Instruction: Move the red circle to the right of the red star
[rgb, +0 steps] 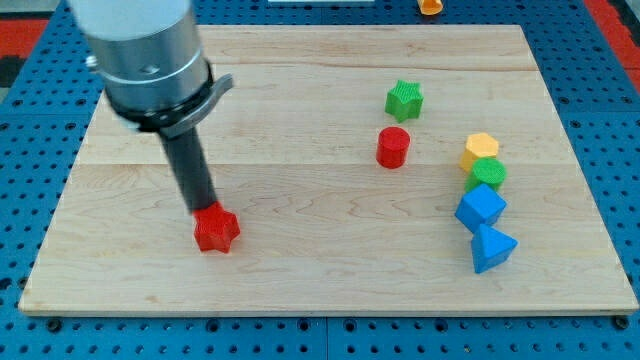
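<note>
The red circle stands right of the board's middle, just below the green star. The red star lies at the lower left of the wooden board. My tip rests at the red star's upper left edge, touching or nearly touching it. The red circle is far to the right of my tip, and a little higher in the view.
On the view's right, a column of blocks runs downward: a yellow hexagon, a green circle, a blue cube and a blue triangle. An orange object sits beyond the top edge. The blue pegboard surrounds the board.
</note>
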